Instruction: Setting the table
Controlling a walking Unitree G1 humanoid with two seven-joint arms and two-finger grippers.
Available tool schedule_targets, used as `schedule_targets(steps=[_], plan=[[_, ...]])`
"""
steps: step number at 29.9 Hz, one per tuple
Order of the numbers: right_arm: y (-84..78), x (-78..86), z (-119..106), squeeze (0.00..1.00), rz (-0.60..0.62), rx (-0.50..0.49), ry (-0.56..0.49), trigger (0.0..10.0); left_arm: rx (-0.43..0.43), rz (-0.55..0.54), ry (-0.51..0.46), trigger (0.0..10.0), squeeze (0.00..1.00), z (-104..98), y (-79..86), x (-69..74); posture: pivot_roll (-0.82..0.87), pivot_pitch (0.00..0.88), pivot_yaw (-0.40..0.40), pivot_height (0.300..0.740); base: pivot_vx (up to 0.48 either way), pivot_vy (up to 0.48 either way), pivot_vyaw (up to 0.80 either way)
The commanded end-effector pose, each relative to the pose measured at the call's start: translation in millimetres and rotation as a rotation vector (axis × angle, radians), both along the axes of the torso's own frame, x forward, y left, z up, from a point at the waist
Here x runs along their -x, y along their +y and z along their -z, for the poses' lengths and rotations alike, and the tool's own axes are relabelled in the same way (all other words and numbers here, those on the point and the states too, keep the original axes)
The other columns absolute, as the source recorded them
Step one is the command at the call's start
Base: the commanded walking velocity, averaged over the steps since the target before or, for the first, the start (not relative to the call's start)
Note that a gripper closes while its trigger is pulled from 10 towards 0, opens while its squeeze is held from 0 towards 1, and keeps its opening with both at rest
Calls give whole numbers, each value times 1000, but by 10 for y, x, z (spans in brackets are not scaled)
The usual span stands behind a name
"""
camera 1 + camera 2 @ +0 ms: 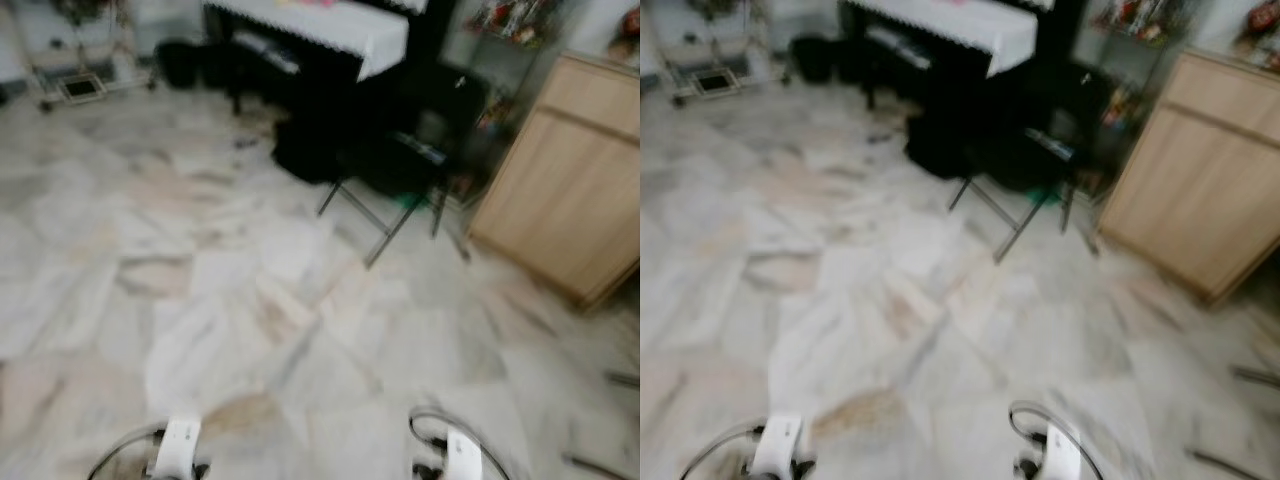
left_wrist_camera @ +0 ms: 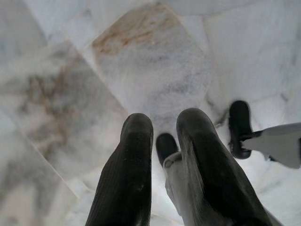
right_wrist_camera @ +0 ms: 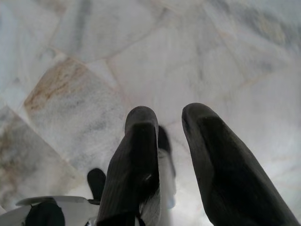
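Both arms hang low over a marble floor [image 1: 250, 300]. My left gripper [image 2: 165, 123] points down at the tiles, open, with nothing between its black fingers [image 2: 136, 155]. My right gripper [image 3: 170, 117] hangs the same way, open and empty. The white left wrist [image 1: 178, 445] and right wrist [image 1: 460, 455] show at the bottom edge of the blurred head views. No tableware or dining table can be made out.
A black piano under a white cloth [image 1: 330, 25] stands ahead, with a black folding chair [image 1: 400, 160] in front of it. A light wooden cabinet [image 1: 570, 190] is at the right. A wire rack [image 1: 80, 60] stands far left. Open floor lies between.
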State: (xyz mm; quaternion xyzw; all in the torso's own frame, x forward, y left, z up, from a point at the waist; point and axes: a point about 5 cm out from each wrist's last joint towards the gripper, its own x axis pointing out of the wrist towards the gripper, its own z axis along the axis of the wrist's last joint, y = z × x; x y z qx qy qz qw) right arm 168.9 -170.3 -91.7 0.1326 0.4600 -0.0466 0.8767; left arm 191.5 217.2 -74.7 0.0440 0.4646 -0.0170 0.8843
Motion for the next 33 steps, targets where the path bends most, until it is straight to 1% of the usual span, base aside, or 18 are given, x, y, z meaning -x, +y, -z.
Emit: schedule_targets(steps=[1, 11, 19, 30, 33], plan=[[-66, 31, 8, 0, 7, 17, 10, 10000, 5, 20, 15, 10000, 0, 17, -53, 7, 89, 0, -40, 740, 0, 0, -781], [-60, 51, 18, 0, 4, 18, 17, 10000, 8, 16, 19, 10000, 0, 31, -64, 32, 88, 0, -39, 740, 0, 0, -781], [-104, 85, 26, 0, 1, 21, 24, 10000, 8, 27, 17, 10000, 0, 34, -70, 38, 90, 0, -37, 740, 0, 0, -781], [-104, 105, 34, 0, -4, 17, 26, 10000, 5, 35, 19, 10000, 0, 44, -80, 56, 92, 0, -40, 740, 0, 0, -781], [-114, 113, 35, 0, -2, 23, 24, 10000, -5, 37, 17, 10000, 0, 44, -74, 59, 92, 0, -42, 740, 0, 0, -231]])
